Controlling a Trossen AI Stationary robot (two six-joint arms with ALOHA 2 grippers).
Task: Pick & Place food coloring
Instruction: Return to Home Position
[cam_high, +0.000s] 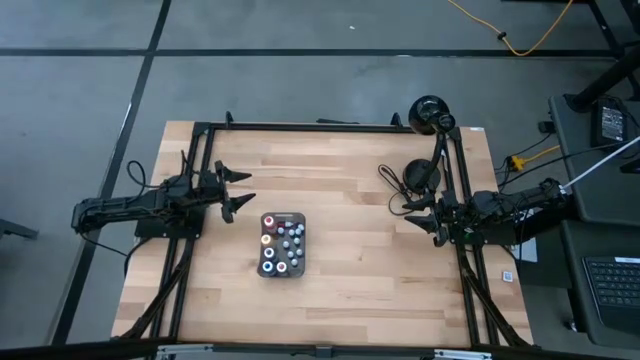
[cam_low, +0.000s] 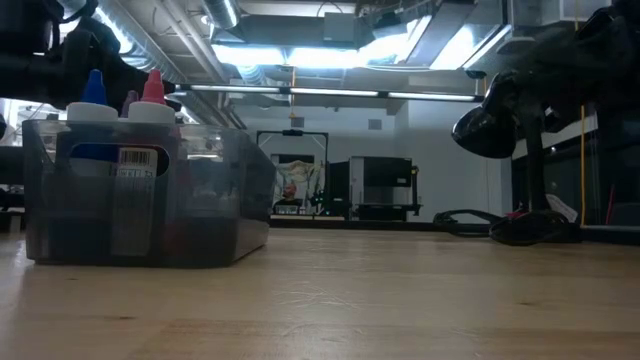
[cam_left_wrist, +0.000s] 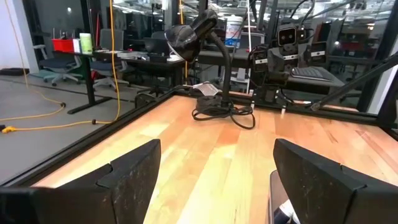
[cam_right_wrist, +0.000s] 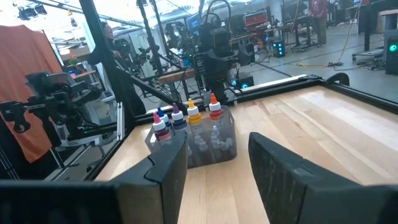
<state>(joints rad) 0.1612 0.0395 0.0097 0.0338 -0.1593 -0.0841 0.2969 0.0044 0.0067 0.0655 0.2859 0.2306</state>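
Observation:
The food coloring (cam_high: 282, 243) is a set of tiny bottles with white, grey, red and orange caps, standing upright in a dark grey tray (cam_high: 303, 222) left of the table's middle. The right wrist view shows their blue, purple, yellow and red tips (cam_right_wrist: 186, 117) above the tray's translucent wall (cam_right_wrist: 214, 148). The low view has two of them (cam_low: 120, 100) close up. My left gripper (cam_high: 236, 191) hangs open just left of and beyond the tray. My right gripper (cam_high: 416, 216) is open near the table's right side, pointing toward the tray.
A black desk lamp (cam_high: 431, 114) with a round base (cam_high: 420, 176) and coiled cable (cam_left_wrist: 224, 112) stands at the table's far right corner. A black frame rail (cam_high: 330, 127) runs around the tabletop. Bare wood lies between the tray and my right gripper.

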